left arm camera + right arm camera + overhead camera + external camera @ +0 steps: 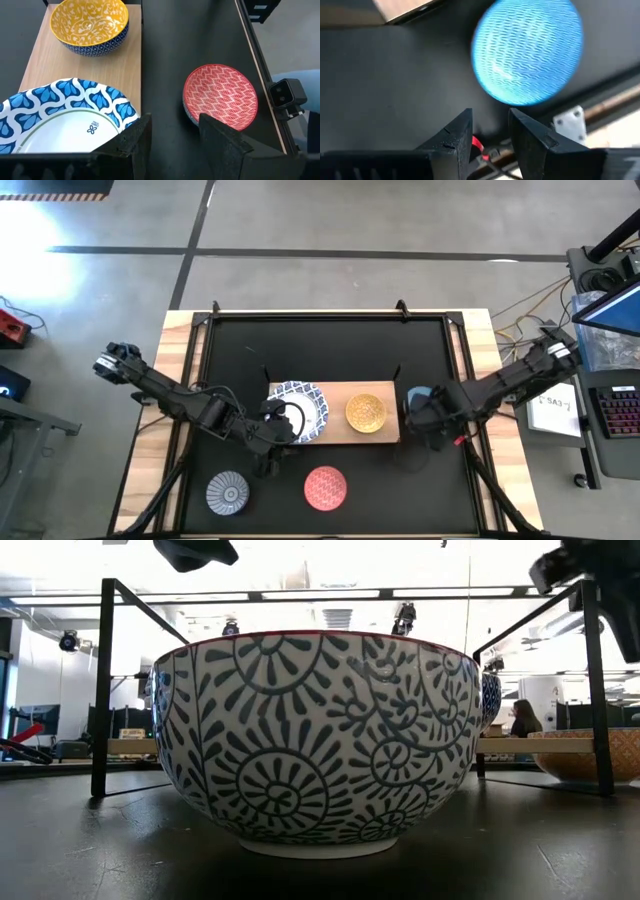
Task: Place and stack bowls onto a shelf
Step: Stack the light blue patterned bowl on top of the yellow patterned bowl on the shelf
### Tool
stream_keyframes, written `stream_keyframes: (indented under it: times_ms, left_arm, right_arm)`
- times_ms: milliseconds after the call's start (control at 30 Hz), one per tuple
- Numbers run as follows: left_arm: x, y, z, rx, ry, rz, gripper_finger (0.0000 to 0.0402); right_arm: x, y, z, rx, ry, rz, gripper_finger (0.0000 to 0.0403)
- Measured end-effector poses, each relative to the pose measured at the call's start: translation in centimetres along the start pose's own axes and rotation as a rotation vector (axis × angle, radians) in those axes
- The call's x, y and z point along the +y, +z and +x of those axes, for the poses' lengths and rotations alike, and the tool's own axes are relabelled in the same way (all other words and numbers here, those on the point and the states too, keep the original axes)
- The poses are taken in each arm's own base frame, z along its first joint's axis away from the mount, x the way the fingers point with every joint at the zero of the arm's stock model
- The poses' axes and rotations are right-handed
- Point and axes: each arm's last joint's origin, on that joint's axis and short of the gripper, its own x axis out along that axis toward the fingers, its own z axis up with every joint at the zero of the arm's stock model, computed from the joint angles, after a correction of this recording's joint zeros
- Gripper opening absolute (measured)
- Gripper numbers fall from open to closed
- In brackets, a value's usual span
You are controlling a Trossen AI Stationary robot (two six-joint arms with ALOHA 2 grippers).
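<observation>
Hovering just off the near edge of the shelf [335, 413], the left gripper [272, 442] has its fingers [134, 145] parted with nothing between them. Right beside it, on the shelf's left end, sits the stack of blue-and-white bowls [298, 408], its patterned rim [75, 97] jutting over the board's edge. Farther along the board, toward the right end, stands the yellow bowl [366, 412], apart from the stack. On the black table [330, 350] in front of the shelf lie the red bowl [325, 487], which fills the low view with its dark-patterned outer wall [320, 740], and, to its left, the grey bowl [228, 492].

The right gripper [432, 430] is off the shelf's right end, fingers [455, 137] spread and empty, with a red wire [477, 145] showing between them. The light blue bowl [417, 397] rests on the table just past that end of the shelf, close by the gripper; in the right wrist view it is blurred [527, 50], with the shelf corner [405, 10] near it.

A black frame [105, 680] stands around the table, and a person [520, 718] sits in the room far behind.
</observation>
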Motion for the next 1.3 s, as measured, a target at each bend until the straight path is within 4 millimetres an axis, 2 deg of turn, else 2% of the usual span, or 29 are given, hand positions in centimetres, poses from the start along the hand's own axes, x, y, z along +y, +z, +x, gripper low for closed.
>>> stream_keyframes:
  times_ms: [233, 400, 600, 1067, 1300]
  left_arm:
    - [0.0, 0.1, 0.0, -0.012, -0.005, -0.003, 0.0146]
    - [-0.1, 0.1, 0.0, -0.014, -0.006, -0.004, 0.0146]
    - [0.0, 0.1, 0.0, -0.015, -0.005, -0.011, 0.0146]
    - [0.0, 0.2, 0.0, -0.016, -0.004, -0.012, 0.0146]
    - [0.0, 0.2, 0.0, -0.016, -0.003, -0.005, 0.0146]
  right_arm:
    - [0.6, -0.8, 3.5, -0.028, 0.021, -0.05, 0.0116]
    - [0.7, -0.6, 4.8, -0.108, -0.001, -0.067, 0.0116]
    - [0.7, -0.5, 4.7, -0.152, -0.014, -0.097, 0.0116]
    - [0.3, -2.8, 2.9, -0.212, 0.109, -0.133, 0.0085]
    - [0.7, -2.9, 3.7, -0.186, 0.07, -0.203, 0.0088]
